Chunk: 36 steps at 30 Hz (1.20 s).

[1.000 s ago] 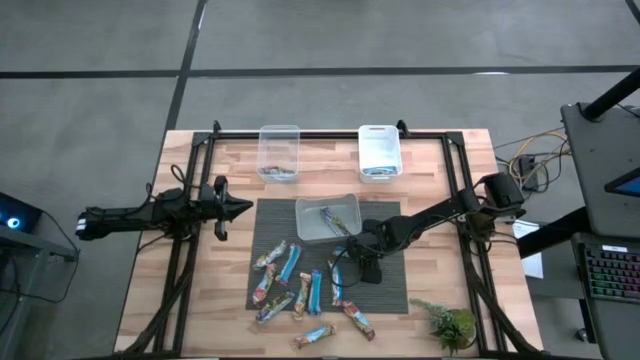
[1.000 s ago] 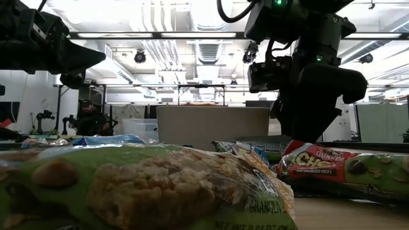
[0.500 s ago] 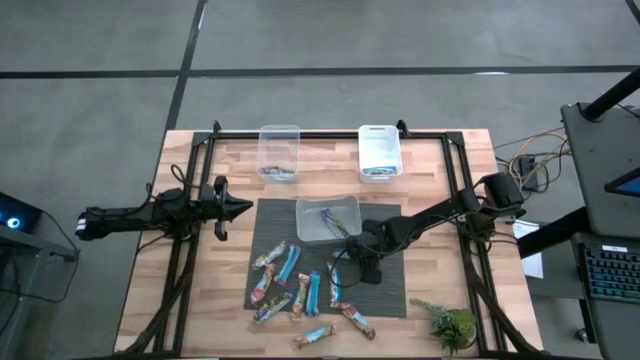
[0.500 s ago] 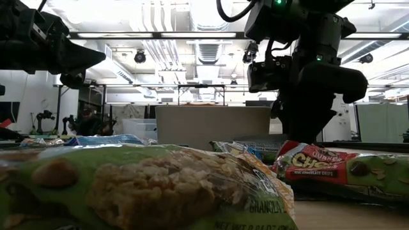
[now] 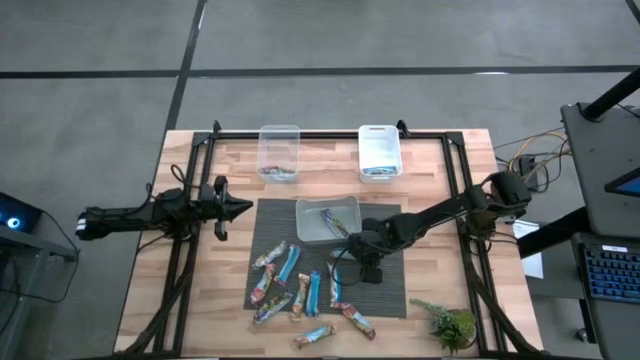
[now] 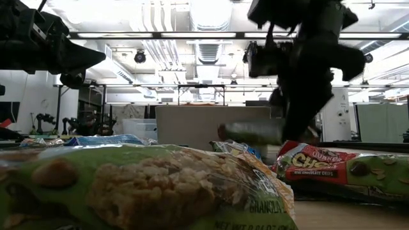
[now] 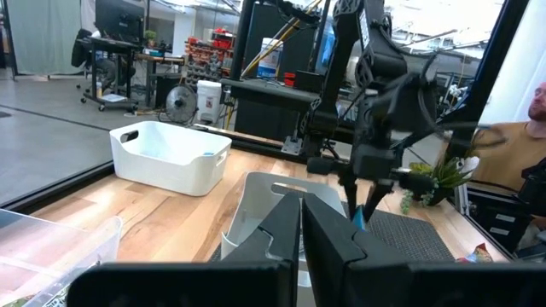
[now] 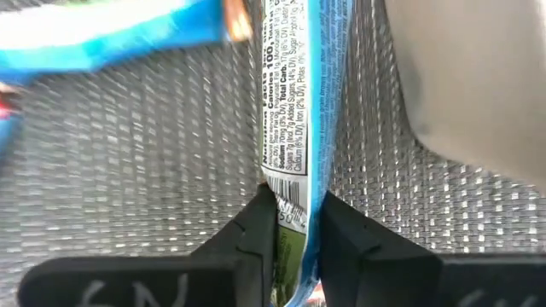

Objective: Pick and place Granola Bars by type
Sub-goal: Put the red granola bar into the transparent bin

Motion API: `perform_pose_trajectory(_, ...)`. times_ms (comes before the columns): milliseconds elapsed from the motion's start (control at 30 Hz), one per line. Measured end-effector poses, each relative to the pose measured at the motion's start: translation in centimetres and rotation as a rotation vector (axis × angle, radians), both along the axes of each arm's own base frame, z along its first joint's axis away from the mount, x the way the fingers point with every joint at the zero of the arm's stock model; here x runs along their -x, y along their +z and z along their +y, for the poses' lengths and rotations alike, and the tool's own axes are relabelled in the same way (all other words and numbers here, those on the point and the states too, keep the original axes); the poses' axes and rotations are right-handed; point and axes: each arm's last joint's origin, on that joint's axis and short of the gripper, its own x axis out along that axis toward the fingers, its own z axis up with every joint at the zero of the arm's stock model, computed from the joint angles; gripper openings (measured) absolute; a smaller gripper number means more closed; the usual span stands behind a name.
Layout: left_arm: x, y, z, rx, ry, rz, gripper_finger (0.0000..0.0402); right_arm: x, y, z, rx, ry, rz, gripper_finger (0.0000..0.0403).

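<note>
From above, a dark mat (image 5: 330, 255) lies in the middle of the wooden table (image 5: 200, 300), and everything here is placed from that mat. A clear tub (image 5: 327, 218) sits on the mat's far edge. Loose granola bars (image 5: 290, 285) lie scattered over the mat's near left half, a few spilling onto the wood just past its near edge. The right gripper (image 5: 345, 272) hangs over the middle of the mat, clamped on a blue-wrapped bar (image 5: 338, 283) that lies just beside the loose bars. The left gripper (image 5: 240, 208) waits off the mat's far left corner, its fingers together. Beyond the mat's far edge stand two more tubs, a clear one (image 5: 279, 152) and a white one (image 5: 379, 151), and a small plant (image 5: 447, 322) stands off the mat's near right corner. At table height, a big green-wrapped bar (image 6: 147, 188) fills the foreground, a red-wrapped one (image 6: 332, 167) lies to its right, and the right arm carries a blurred bar (image 6: 252, 133) clear of the mat. The left wrist camera looks past its own shut fingers (image 7: 294, 226) at the white tub (image 7: 171, 158) and the other arm over the mat. The right wrist camera shows both fingertips (image 8: 260, 217) pinching the end of the blue bar (image 8: 294, 111) over the mat's grey weave (image 8: 128, 145).
</note>
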Motion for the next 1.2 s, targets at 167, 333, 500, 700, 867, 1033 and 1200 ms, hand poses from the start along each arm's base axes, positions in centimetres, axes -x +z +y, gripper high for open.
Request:
perform_pose_trajectory(167,0.0,0.0,0.0,0.000,0.000,0.000,0.0000,0.0,2.5,0.1,-0.028,0.008,-0.053,0.0052)
perform_pose_trajectory(333,0.0,0.0,0.0,0.000,0.001,0.000,0.0000,-0.3,4.5,0.3,-0.046,0.026,-0.119,0.0052)
perform_pose_trajectory(500,0.0,0.0,0.0,0.000,0.000,0.000,0.0000,-1.2,6.7,0.3,-0.034,0.086,-0.228,0.0052)
perform_pose_trajectory(700,0.0,0.0,0.0,0.000,0.000,0.000,0.0000,-2.9,8.9,-1.6,0.016,0.122,-0.358,0.0052)
perform_pose_trajectory(867,0.0,0.0,0.0,0.000,0.000,0.000,0.0000,-3.8,9.5,-4.1,0.072,0.115,-0.418,0.0052)
perform_pose_trajectory(1033,0.0,0.0,0.0,0.000,0.000,0.000,0.0000,-4.5,10.1,-6.2,0.142,0.092,-0.501,0.0052)
perform_pose_trajectory(1200,0.0,0.0,0.0,0.000,0.000,0.001,0.0000,-5.1,10.7,-7.7,0.200,0.072,-0.586,0.0052)
